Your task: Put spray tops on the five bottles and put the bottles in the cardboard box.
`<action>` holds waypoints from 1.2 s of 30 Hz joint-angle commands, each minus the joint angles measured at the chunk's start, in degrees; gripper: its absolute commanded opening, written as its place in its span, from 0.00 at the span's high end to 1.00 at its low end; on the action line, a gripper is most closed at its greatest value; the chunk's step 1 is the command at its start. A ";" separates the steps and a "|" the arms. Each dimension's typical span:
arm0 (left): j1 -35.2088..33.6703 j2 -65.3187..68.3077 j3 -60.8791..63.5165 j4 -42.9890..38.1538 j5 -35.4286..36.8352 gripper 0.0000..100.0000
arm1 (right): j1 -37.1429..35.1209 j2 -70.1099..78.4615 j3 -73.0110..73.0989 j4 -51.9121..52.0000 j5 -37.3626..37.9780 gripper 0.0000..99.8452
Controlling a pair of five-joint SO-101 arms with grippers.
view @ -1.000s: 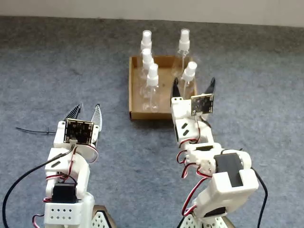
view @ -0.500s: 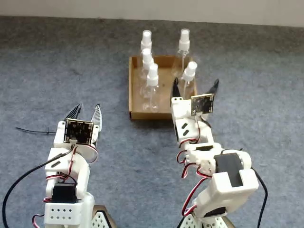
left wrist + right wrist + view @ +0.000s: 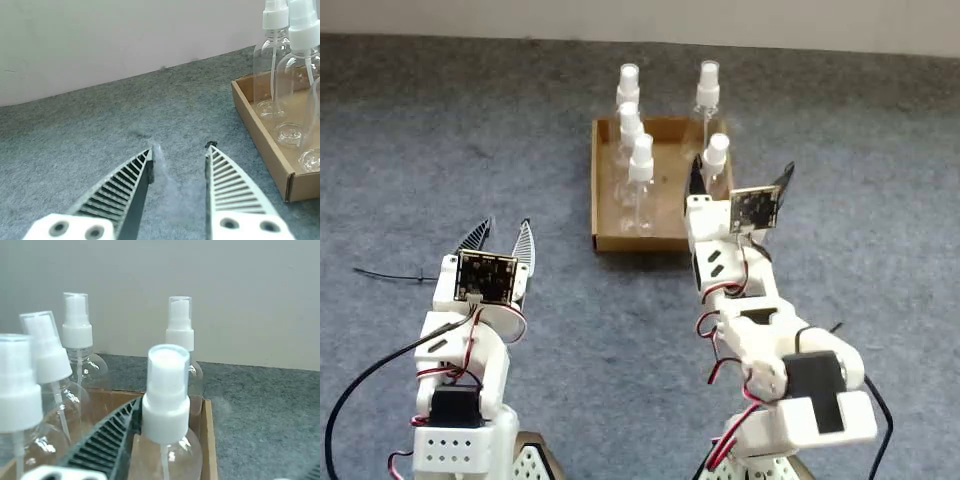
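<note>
right gripper still at cardboard box, open wide around capped bottle. left gripper open, away from box. packing looks nearly done.

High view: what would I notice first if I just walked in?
Five clear bottles with white spray tops crowd together at the cardboard box, far across the grey mat. The right arm's fingers are spread open on either side of the nearest bottle. The left arm's fingers are open over bare mat, away from the box.
</note>
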 commanded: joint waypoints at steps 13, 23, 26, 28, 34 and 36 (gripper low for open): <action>0.13 0.31 -0.22 -1.23 0.09 0.84 | 0.75 -28.97 -27.30 46.37 -1.67 0.54; -0.22 0.22 -0.22 -1.32 0.09 0.84 | 0.75 -46.81 -27.74 75.82 -1.49 0.76; -0.22 0.13 -0.84 -1.32 0.09 0.84 | 1.01 -53.41 -19.65 76.35 -1.32 0.87; -0.31 0.13 -0.66 -1.32 -0.18 0.84 | 1.01 -58.95 -12.97 76.53 -1.32 0.92; -4.35 0.13 1.19 -1.05 -0.18 0.88 | 1.01 -80.31 9.45 76.62 2.20 0.99; -6.20 0.31 1.89 -1.05 0.00 0.95 | 1.01 -88.40 16.66 76.62 6.77 0.99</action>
